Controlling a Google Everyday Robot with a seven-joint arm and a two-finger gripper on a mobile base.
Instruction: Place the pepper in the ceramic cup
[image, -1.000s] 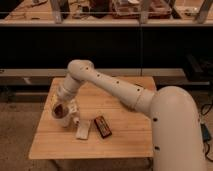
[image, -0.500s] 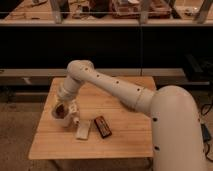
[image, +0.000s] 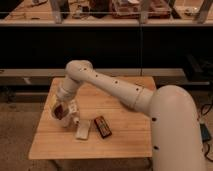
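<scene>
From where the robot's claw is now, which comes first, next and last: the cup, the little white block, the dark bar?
The gripper hangs over the table's left side.
1. Cup: right at the gripper, partly hidden by it.
2. White block: just right of the cup, toward the front edge.
3. Dark bar: farther right, beside the block.

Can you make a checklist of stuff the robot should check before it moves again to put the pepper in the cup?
1. Gripper is near the table's left side, over the ceramic cup: ok.
2. Pepper, a dark red bit, is at the gripper: ok.
3. Pepper is right over the cup's opening: cannot tell.
4. Cup standing upright: cannot tell, the gripper hides most of it.
5. Small white block and dark bar lie beside the cup, out of the way: ok.
6. Wooden table has room around the cup: ok.
</scene>
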